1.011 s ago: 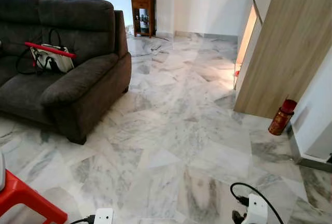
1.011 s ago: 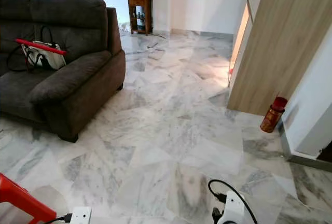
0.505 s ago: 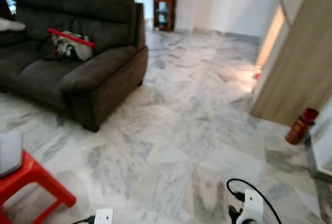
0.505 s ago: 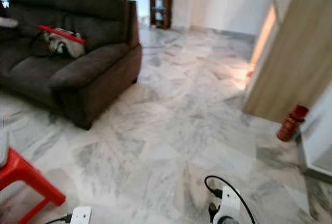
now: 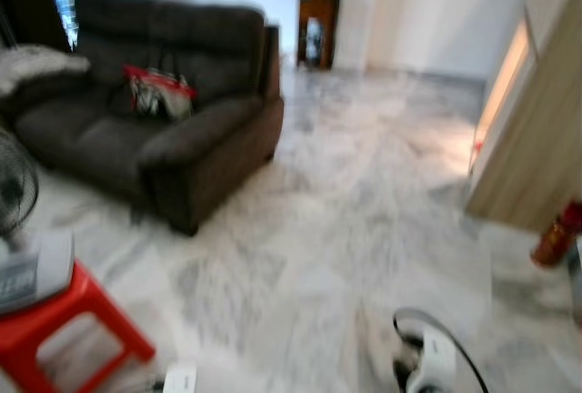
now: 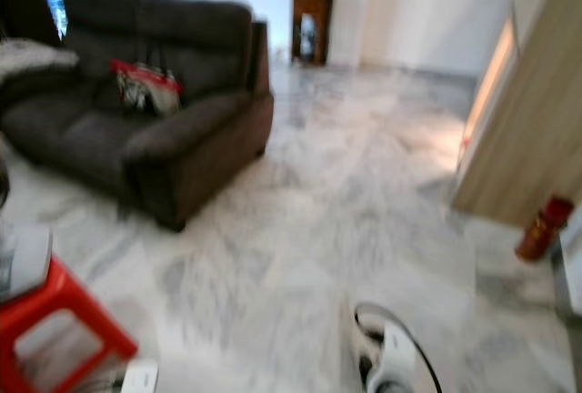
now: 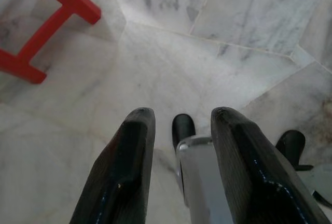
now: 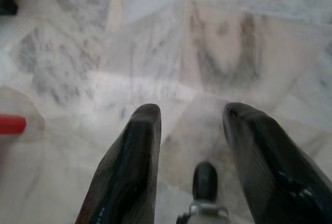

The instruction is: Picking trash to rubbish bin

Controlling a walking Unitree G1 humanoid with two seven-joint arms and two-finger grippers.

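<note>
The eye views are blurred. I can make out no loose trash or rubbish bin on the marble floor [image 5: 364, 202]. A red-capped container [image 5: 556, 234] stands by the wall at the right. My left gripper [image 7: 179, 114] hangs low over the floor, open with nothing between its fingers, close to a red stool leg [image 7: 46, 16]. My right gripper [image 8: 192, 111] is open too, over bare marble. The white wrist parts of both arms show at the bottom edge of the eye views, the right one [image 5: 432, 366] with a black cable looped on it.
A dark sofa [image 5: 164, 129] with a red and white bag [image 5: 156, 93] stands at the left. A red stool [image 5: 64, 329] carrying a pale object and a fan [image 5: 14, 197] are near left. A wooden cabinet [image 5: 536, 138] is on the right, a small side table [image 5: 314, 34] at the back.
The camera has swung to the left: sofa and cabinet slid right in the picture, and a fan came into view. The picture has grown blurrier.
</note>
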